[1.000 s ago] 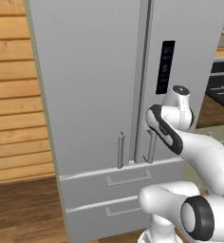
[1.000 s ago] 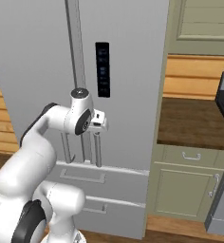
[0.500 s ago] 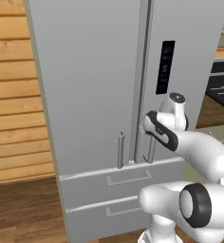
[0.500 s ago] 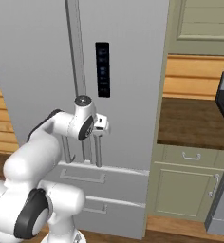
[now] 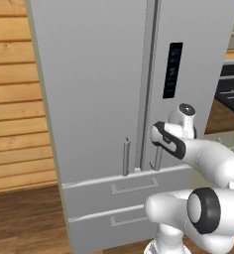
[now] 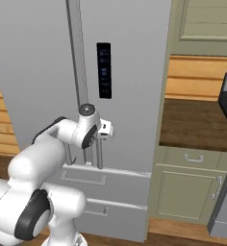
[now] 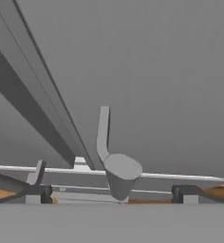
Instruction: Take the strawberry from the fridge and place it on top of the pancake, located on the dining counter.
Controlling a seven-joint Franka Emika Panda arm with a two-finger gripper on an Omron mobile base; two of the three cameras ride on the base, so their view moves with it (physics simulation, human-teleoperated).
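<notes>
My hand (image 7: 111, 197) is spread wide and empty, raised to the top of the fridge's (image 5: 89, 99) right-door handle (image 7: 115, 168) so the fingers (image 7: 182, 193) can straddle the bar and pull. Both doors are shut, so the strawberry must sit inside, hidden from me. Counting outward on the fridge: two upright door handles, one dark control panel (image 6: 104, 70), two drawers (image 5: 114, 191) below.
</notes>
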